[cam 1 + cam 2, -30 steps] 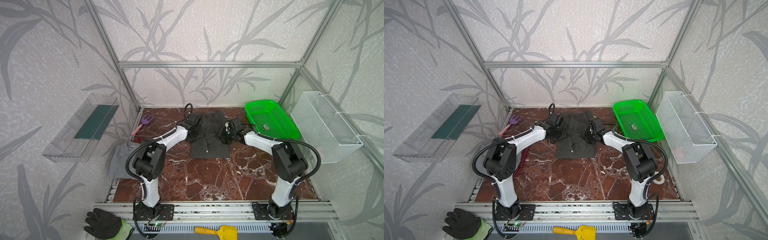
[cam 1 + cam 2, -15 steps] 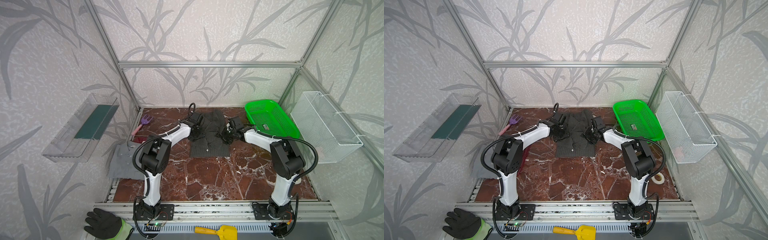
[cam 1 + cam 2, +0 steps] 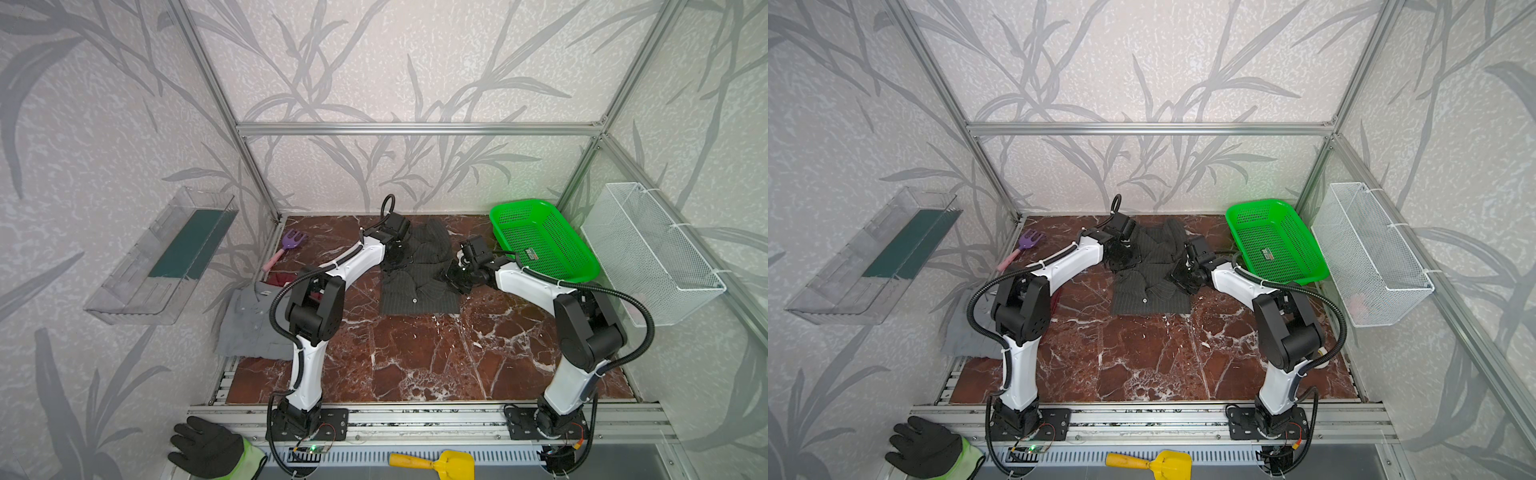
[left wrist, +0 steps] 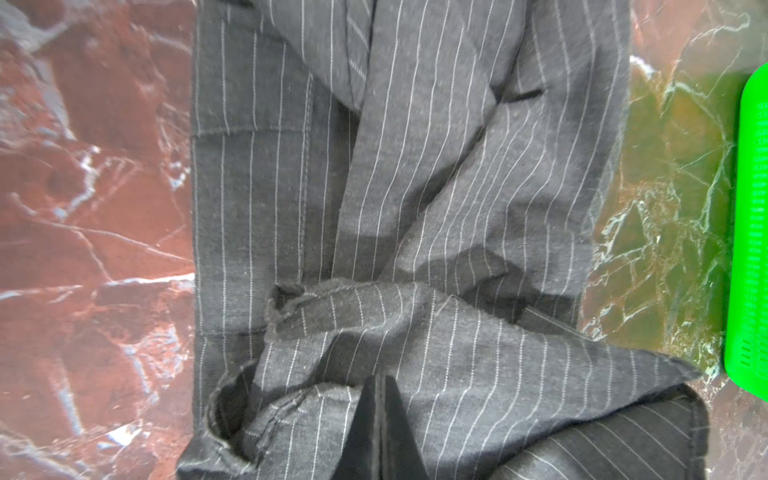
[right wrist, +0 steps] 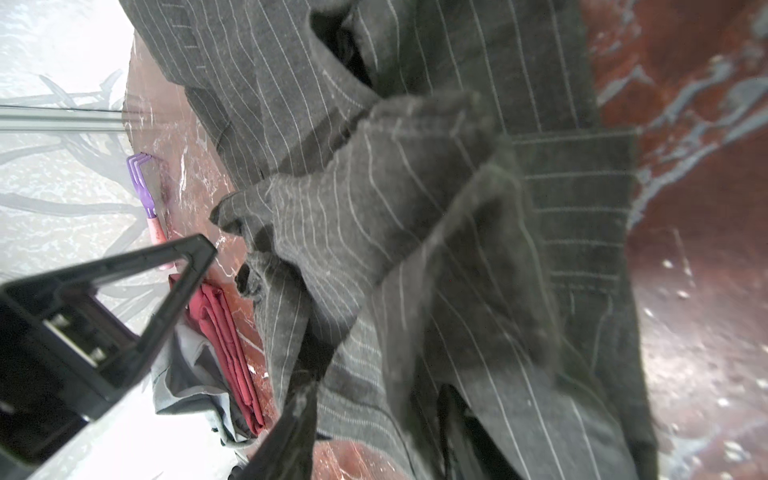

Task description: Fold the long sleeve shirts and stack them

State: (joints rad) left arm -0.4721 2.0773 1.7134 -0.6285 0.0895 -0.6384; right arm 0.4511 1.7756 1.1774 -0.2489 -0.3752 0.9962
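Looking down, we see the charcoal pinstriped shirt (image 3: 419, 286) lying partly folded at the far middle of the bench (image 3: 415, 357), between the 2 arms. Our left tool (image 4: 380, 384) is closed at a crumpled fold; our right tool (image 5: 253, 320) stands parted against draped cloth.

Hidden behind the left arm (image 3: 316, 305) in both top views: most of the red shirt (image 3: 279, 279) and a strip of the grey shirt (image 3: 248, 324). Seen from the left wrist, only the pressed-together tips of the left hand (image 4: 381, 386), cut by the frame edge; impossible to say if pinching the pinstripe shirt (image 4: 436, 187) or merely resting on it. In front of that cloth in the right wrist view: both fingers of the right hand (image 5: 255, 318). Blurred there: the counter (image 5: 698, 291). Cropped at the bottom of both top views: glove (image 3: 208, 453) and shovel (image 3: 436, 463). Too small to read: the basket (image 3: 552, 232) label.
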